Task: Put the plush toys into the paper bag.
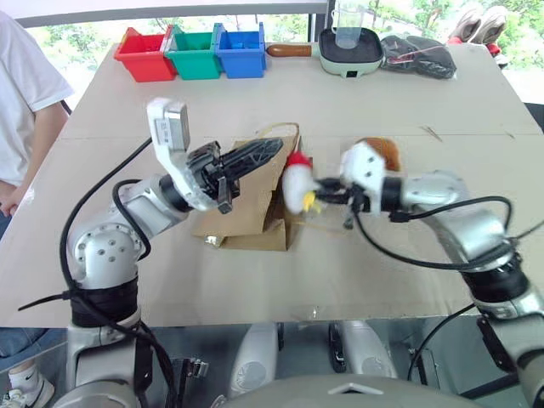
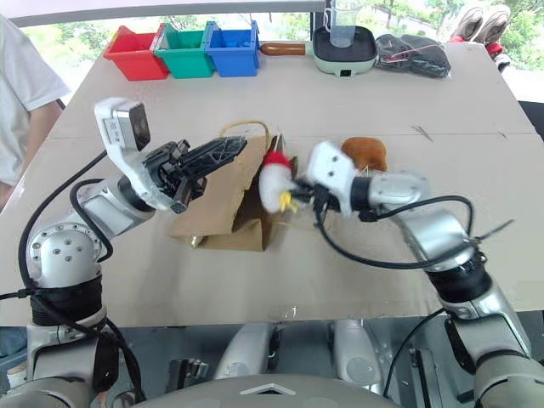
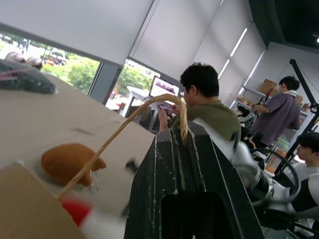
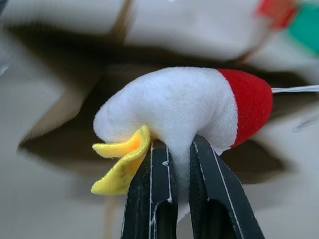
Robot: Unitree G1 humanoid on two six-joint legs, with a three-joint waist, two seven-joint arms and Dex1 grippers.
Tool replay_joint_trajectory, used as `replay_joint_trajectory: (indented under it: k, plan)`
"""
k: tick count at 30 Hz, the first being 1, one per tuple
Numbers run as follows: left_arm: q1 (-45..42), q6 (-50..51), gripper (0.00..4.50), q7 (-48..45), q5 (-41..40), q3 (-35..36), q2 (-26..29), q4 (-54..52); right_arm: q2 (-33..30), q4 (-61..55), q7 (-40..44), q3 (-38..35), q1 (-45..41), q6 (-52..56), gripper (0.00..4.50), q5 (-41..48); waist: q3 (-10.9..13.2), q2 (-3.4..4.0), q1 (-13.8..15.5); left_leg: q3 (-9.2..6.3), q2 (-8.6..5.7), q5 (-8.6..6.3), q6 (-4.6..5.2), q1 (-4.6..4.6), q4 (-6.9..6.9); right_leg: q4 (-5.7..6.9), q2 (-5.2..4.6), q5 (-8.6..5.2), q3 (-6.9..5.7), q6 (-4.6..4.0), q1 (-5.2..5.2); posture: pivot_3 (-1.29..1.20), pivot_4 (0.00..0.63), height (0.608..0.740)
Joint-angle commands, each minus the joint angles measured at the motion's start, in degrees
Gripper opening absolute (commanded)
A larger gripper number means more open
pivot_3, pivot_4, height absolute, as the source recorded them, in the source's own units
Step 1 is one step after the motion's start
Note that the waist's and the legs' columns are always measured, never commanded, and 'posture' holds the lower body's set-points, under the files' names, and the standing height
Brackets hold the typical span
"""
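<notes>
The white plush (image 4: pixel 184 109) sits pinched in the right claw (image 4: pixel 182 164), red tip up and yellow part down, hanging right at the open mouth of the paper bag (image 2: pixel 223 208). The mouth lies just to the robot's left of the toy. The left claw (image 1: pixel 255 155) is clenched on the bag's cord handle (image 3: pixel 124 129), lifting that side open. The orange-brown plush (image 2: pixel 365 152) waits on the worktop (image 2: pixel 340 272) behind the right arm.

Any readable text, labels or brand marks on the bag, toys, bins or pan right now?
None readable.
Brown kraft paper bag: plain, no print seen.
White plush with red tip: no label seen.
Red, green and blue plastic bins: unmarked.
Pale green pan: no marking legible.
</notes>
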Motion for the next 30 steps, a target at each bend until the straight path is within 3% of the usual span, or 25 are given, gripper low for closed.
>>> replay_joint_trajectory:
  k: [1, 7, 11, 15, 20, 22, 24, 30]
  plan:
    - [-0.58, -0.76, 0.00, -0.36, 0.22, 0.74, -0.08, -1.35, 1.93, 3.15, 1.98, 0.28, -3.46, -4.64, 0.04, -1.55, 0.00, 0.00, -0.18, 0.00, 0.00, 0.00, 0.00, 0.00, 0.00, 0.01, 0.00, 0.00, 0.00, 0.00, 0.00, 0.00, 0.150, 0.740]
    - [0.86, -0.74, 0.00, -0.57, 0.66, 0.52, -0.46, -2.21, 12.23, 17.18, 4.11, 4.64, -10.19, -13.21, 0.04, -5.76, 0.01, 0.00, -0.65, 0.00, 0.04, 0.01, -0.02, 0.11, -0.05, 0.09, 0.14, 0.00, 0.00, -0.01, -0.03, 0.00, 0.150, 0.740]
    - [2.67, -1.61, 0.00, -0.44, 1.77, 0.87, -0.72, -3.45, 16.53, 27.23, 6.69, 5.01, -12.80, -18.37, 1.39, -7.10, 0.01, 0.01, -0.43, -0.03, 0.02, 0.02, -0.04, 0.07, -0.07, 0.06, 0.06, 0.01, -0.02, -0.01, -0.05, 0.00, 0.150, 0.740]
    - [5.48, -3.61, 0.00, -0.18, 4.01, 3.31, 0.28, -4.58, 11.21, 21.64, 7.12, 1.60, -9.68, -17.98, 3.25, -7.41, 0.02, 0.01, 0.37, -0.09, -0.04, 0.13, -0.23, -0.03, -0.02, -0.01, -0.12, 0.01, -0.08, 0.00, -0.04, 0.00, 0.150, 0.740]
    - [9.53, -5.49, 0.00, 0.83, 4.68, 7.08, 1.23, -5.99, 2.63, 8.59, 6.31, -8.42, -5.04, -7.54, 3.25, -0.50, 0.04, 0.04, 0.88, -0.14, -0.03, 0.01, -0.03, -0.06, -0.06, -0.03, -0.13, 0.01, -0.10, -0.01, -0.05, 0.00, 0.150, 0.740]
    - [10.65, -5.91, 0.00, 1.29, 4.41, 8.62, 1.47, -6.22, 0.09, 8.69, 3.63, -14.28, -5.90, -3.17, 3.25, 1.44, 0.04, 0.05, 0.63, -0.14, 0.01, 0.01, -0.02, -0.01, -0.07, 0.01, -0.09, 0.01, -0.09, -0.01, -0.04, 0.00, 0.150, 0.740]
    - [11.21, -6.45, 0.00, 1.98, 4.32, 9.47, 1.29, -6.42, -1.76, 14.39, -0.54, -16.69, -8.56, -1.69, 3.25, -1.28, 0.05, 0.07, 0.51, -0.13, 0.03, 0.01, -0.02, 0.04, -0.07, 0.07, -0.06, 0.01, -0.06, -0.02, -0.04, 0.00, 0.150, 0.740]
    - [11.71, -7.55, 0.00, 3.85, 5.06, 8.69, -0.11, -8.35, 0.60, 50.47, -12.82, -8.78, -20.36, -10.96, 3.25, -17.49, 0.02, 0.02, -0.34, 0.30, -0.09, 0.01, -0.02, 0.10, -0.07, 0.04, -0.05, 0.01, 0.05, -0.03, -0.02, 0.00, 0.150, 0.740]
